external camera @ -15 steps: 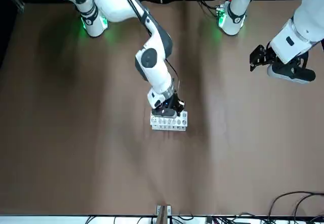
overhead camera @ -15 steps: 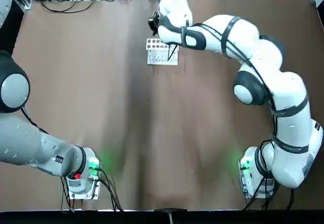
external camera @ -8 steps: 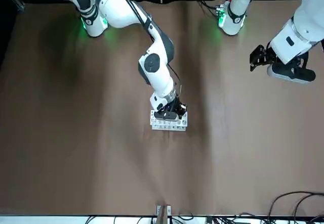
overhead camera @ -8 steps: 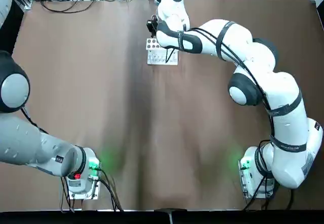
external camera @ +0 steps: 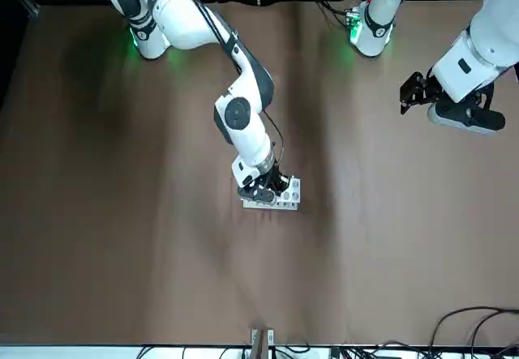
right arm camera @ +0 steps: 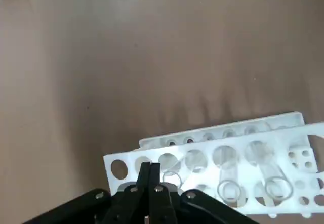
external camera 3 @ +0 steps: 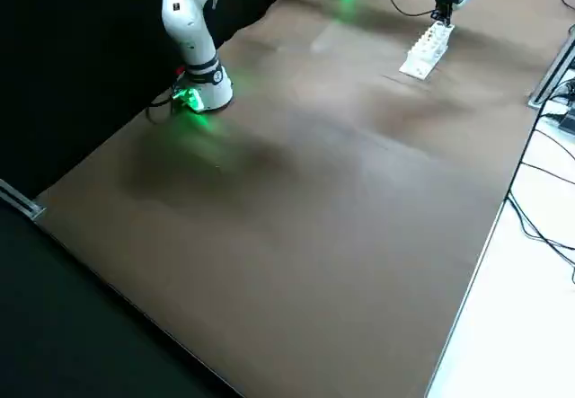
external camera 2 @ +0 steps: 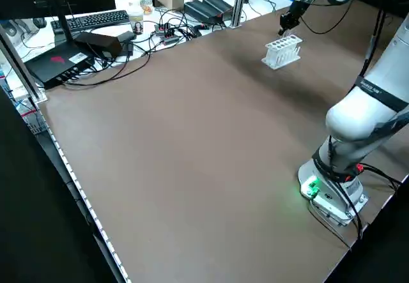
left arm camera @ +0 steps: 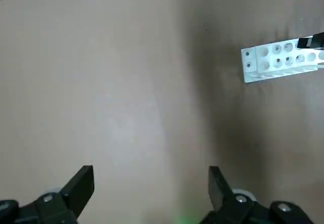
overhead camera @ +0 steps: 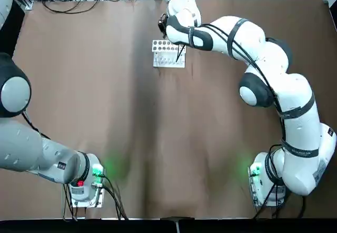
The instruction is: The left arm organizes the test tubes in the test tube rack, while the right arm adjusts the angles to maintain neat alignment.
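The right gripper, a black two-finger claw [right arm camera: 150, 166], has its fingers together at the top of the rack; whether something thin is pinched between them, I cannot tell. Under and around those fingertips is the test tube rack, a white rectangular stand [right arm camera: 202, 158] with rows of round holes in its upper plate and a paler tier below. Clear, thin-walled test tubes [right arm camera: 229, 176] stand in some of its holes, their round rims showing above the plate. At least three rims can be made out: one just beside the fingertips and two farther along the rack. Some tubes lean rather than standing straight.

The rack sits on the brown tabletop [overhead camera: 121, 107], at the part far from the robot's bases. From over the rack, the right arm, white with dark grey joint caps [overhead camera: 300, 112], curves back toward the robot, its base on the rack's right and nearer the robot.

Well apart from the rack, on its left, the left gripper, also black and two-fingered [left arm camera: 151, 172], hangs above the tabletop with its fingers wide apart and nothing between them. The left arm, white and grey with a dark round joint [overhead camera: 15, 93], is on that same side, its base nearer the robot than the rack.

Beyond the rack, past the table's far edge, an upright grey metal post [external camera: 259, 343] stands by a white surface [external camera 2: 192, 15] strewn with tangled black cables [external camera 2: 150, 43]. Farther to the rack's left are a flat black box [external camera 2: 59, 62] and a black keyboard [external camera 2: 97, 20].
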You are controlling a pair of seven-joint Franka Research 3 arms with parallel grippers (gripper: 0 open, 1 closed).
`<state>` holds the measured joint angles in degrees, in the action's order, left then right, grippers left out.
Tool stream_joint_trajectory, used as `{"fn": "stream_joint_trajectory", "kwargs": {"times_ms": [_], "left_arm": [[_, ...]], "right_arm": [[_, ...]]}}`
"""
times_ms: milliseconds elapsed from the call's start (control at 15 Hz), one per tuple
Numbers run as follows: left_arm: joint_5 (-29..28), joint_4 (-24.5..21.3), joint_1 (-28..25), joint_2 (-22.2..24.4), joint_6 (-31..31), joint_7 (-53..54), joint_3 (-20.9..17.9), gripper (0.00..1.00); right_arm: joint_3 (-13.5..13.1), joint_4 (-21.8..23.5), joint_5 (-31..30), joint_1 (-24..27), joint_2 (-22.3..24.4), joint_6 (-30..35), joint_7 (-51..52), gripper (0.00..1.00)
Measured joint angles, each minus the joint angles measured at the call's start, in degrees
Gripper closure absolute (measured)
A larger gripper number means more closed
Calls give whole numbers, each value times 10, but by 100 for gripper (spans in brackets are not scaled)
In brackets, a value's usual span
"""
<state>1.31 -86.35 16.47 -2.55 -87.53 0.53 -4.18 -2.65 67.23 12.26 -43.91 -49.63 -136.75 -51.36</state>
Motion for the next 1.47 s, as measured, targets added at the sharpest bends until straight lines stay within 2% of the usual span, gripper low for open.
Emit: {"fn": "stream_joint_trajectory", "kwargs": {"times_ms": [667, 1467], "left_arm": [[0, 0, 0, 1, 0, 0, 1, 0], [0, 0, 2, 1, 0, 0, 3, 0]], "right_arm": [[-3, -10, -2, 6, 4, 46, 12, 99], [-2, -14, -2, 5, 13, 51, 15, 99]]}}
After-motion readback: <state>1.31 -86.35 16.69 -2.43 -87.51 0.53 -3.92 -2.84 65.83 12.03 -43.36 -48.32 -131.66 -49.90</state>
